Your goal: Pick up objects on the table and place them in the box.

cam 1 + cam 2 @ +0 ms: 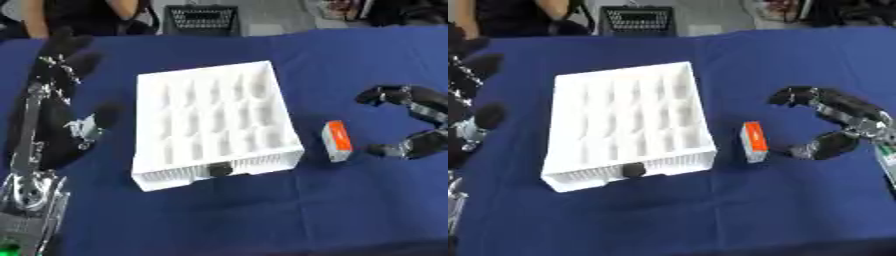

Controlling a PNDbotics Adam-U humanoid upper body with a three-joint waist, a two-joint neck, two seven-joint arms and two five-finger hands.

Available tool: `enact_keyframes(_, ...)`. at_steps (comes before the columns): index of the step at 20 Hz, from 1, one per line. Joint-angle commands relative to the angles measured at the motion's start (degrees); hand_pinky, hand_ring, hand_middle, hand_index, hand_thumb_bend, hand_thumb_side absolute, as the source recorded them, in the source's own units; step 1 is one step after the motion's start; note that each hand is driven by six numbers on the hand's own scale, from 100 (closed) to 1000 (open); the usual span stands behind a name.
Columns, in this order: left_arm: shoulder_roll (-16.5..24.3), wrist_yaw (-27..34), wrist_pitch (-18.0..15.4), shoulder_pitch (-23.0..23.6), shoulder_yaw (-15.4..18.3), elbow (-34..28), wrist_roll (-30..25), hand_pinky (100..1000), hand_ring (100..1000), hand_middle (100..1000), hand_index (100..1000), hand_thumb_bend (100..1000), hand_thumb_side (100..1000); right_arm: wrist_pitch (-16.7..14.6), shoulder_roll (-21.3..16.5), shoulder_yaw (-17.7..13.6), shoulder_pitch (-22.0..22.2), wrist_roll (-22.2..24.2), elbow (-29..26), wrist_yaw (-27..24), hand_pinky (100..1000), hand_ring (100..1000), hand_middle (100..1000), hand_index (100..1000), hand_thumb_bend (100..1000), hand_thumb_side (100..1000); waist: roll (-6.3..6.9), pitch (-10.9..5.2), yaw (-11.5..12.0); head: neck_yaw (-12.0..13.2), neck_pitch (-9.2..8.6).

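A white box (214, 122) with several compartments lies in the middle of the blue table (262, 210). A small dark round thing (219, 170) sits against the outside of its near wall. Just right of the box, a small block with an orange face and white sides (336, 140) rests on the cloth. My right hand (843, 125) hovers to the right of the block, fingers and thumb spread wide toward it, not touching. My left hand (61, 105) stands upright at the left, fingers straight, holding nothing.
A black mesh basket (202, 20) stands beyond the table's far edge, with a seated person at the upper left. Blue cloth stretches in front of the box and around the block.
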Motion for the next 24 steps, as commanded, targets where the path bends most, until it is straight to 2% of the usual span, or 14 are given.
enact_keyframes(1,0.67,0.27,-0.12,-0.26,-0.14,-0.64,-0.26,887,838,865,1000,1000,571,-1.52,-2.95,0.81,-1.62,0.09,0.22,2.51,778,851,888,947,569,577,-0.14,-0.77,0.09,-1.06,-0.27)
enact_keyframes(10,0.57,0.38,-0.2,-0.1,-0.16,-0.56,-0.34,889,839,866,1000,1000,572,-2.96,-3.39,1.97,-3.53,0.88,1.44,3.38,774,846,878,944,556,573,-0.22,-0.85,0.41,-1.01,-0.4)
enact_keyframes(24,0.31,0.59,-0.38,0.11,-0.29,-0.38,-0.47,891,840,868,1000,1000,573,-5.27,-0.36,4.86,-8.82,2.14,5.92,5.55,770,842,873,937,565,599,-0.18,-1.03,0.72,-1.79,-0.32)
